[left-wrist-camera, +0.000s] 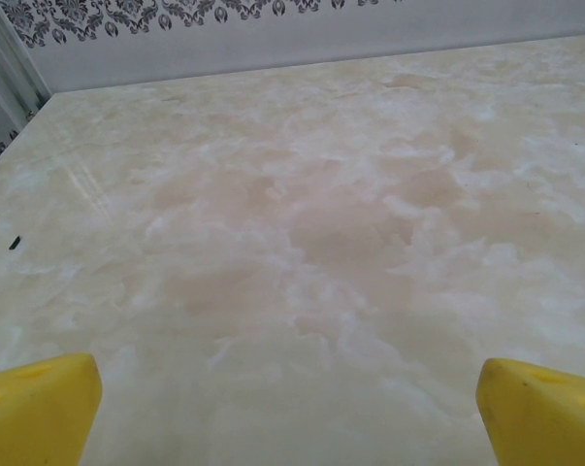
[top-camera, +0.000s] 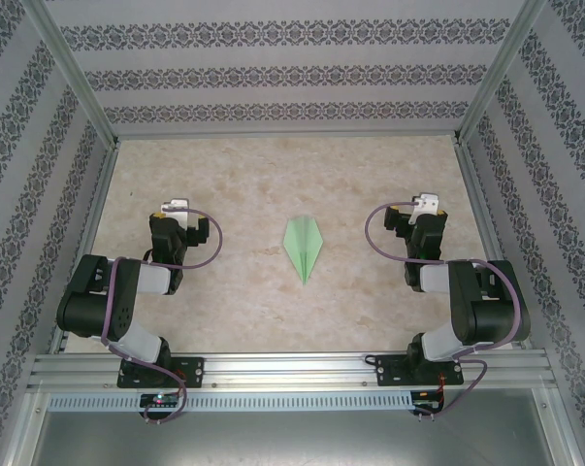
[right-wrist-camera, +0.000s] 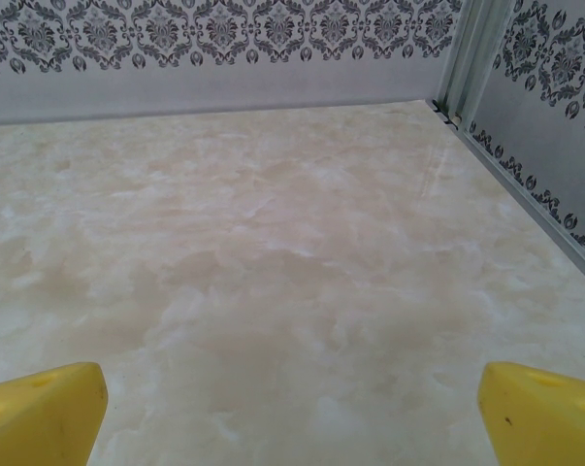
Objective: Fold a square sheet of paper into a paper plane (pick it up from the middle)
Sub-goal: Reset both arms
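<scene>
While the paper plane (top-camera: 304, 248) lies between them, the left hand (left-wrist-camera: 292, 408) and right hand (right-wrist-camera: 292, 408) gape wide, empty.

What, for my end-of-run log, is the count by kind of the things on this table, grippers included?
Paper plane, pale green, lying flat mid-table: 1
Grippers, the left gripper and the right gripper, both open and holding nothing: 2
Total: 3
</scene>
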{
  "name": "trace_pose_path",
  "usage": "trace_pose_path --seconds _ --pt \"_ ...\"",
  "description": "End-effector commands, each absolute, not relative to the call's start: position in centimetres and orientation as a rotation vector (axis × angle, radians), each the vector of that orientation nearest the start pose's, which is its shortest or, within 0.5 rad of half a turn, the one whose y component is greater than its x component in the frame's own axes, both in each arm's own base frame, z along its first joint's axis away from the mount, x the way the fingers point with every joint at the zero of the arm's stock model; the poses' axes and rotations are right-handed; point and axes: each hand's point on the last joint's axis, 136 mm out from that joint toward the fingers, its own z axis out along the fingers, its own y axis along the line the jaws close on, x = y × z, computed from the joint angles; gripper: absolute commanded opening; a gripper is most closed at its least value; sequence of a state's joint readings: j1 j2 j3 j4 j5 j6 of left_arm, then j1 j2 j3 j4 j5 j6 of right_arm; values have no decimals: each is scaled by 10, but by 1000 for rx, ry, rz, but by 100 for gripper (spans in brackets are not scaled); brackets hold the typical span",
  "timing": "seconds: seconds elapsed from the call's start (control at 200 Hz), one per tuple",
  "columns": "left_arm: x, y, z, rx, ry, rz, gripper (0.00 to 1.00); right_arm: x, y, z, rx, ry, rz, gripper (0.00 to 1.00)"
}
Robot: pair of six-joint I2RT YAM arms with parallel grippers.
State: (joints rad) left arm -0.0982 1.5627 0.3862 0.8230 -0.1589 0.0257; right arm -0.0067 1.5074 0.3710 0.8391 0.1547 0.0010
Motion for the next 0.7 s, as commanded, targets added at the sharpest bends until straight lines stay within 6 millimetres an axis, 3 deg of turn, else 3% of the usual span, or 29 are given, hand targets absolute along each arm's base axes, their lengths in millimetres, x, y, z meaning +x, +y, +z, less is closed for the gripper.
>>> trace_pose_path --seconds 0.0,0.075,0.155,0.694 --pt "405 -25 103 84 1878 27 100 401 -24 127 104 1802 -123 98" --pt "404 -31 105 126 1868 -1 100 401 -24 127 102 1802 -123 98" --pt "406 -23 104 79 1883 25 100 401 -24 127 104 1802 -122 98" --pt "407 -23 103 78 1889 18 100 400 -24 126 104 1804 -121 98"
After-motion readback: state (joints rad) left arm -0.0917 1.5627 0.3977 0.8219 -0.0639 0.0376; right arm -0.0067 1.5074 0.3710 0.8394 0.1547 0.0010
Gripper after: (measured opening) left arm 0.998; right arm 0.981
